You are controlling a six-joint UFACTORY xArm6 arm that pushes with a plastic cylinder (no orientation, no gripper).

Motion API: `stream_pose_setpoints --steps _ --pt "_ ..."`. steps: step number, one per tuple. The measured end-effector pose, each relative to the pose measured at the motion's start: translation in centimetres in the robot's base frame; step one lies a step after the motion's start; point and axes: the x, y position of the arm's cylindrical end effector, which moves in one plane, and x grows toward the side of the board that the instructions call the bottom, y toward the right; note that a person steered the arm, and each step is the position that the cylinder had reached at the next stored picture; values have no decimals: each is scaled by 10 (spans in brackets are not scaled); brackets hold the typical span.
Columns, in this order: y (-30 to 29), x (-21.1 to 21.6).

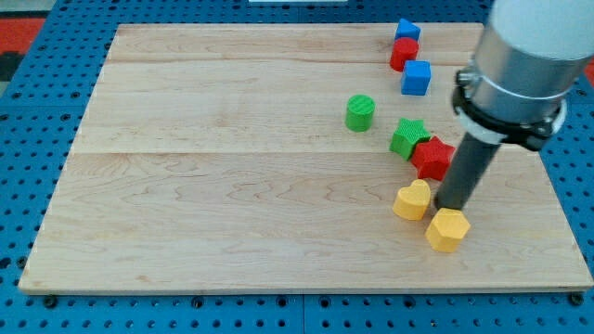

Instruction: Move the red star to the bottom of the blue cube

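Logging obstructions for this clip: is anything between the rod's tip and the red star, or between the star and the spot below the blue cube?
The green star is partly between the red star and that spot. My tip sits just below-right of the red star; the blue cube is above.

The pale wooden table [232,186] carried eight blocks, all toward the view's right: a blue block [406,31], a red block [404,53], a blue cube [417,78], a green cylinder [360,112], a green star [407,136] touching a red star [432,158], and two yellow blocks [413,199] [447,229].

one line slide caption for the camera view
My tip sits between two yellow blocks, just below the red star; blue cube above.
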Motion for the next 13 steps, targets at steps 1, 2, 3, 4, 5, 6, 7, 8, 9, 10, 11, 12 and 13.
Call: stream_pose_setpoints --steps 1,2,3,4,5,6,7,8,9,10,11,12,13 --pt "-10 -22" --pt "-10 -46" --pt "-8 -62" --pt "-8 -76" --pt "-8 -76" --pt "-8 -75" --pt "-8 -67" --pt "-8 -66" --pt "3 -58" --pt "15 -31" --pt "20 -62" --pt "20 -101" --pt "20 -131"
